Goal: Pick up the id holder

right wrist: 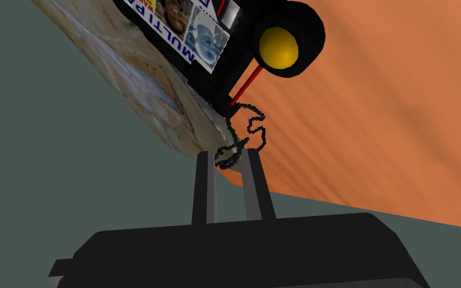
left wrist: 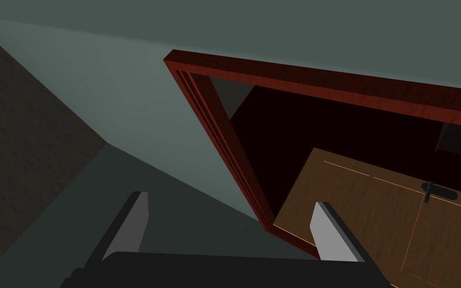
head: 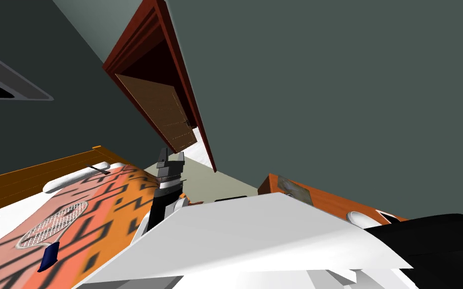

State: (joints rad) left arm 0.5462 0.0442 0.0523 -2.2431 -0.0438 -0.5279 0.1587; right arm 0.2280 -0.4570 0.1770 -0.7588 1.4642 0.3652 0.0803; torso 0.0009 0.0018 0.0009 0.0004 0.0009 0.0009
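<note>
The id holder (right wrist: 234, 40) is black, with a round yellow-centred reel (right wrist: 277, 46) and a printed card. It rests against a tan marbled slab (right wrist: 139, 85). Its black beaded chain (right wrist: 244, 130) trails off the slab's corner to my right gripper (right wrist: 228, 155), whose fingers stand close together on a loop of the chain. My left gripper (left wrist: 230, 232) is open and holds nothing. In the head view the left gripper (head: 167, 159) is raised ahead of my chest, pointing toward a doorway.
An orange wooden surface (right wrist: 374, 125) lies behind the id holder; orange furniture (head: 326, 200) stands at my right. A bed (head: 75, 221) with an orange patterned cover lies at my left, with a dark blue object (head: 48, 256) on it. A brown door (head: 162, 113) stands open in a red frame.
</note>
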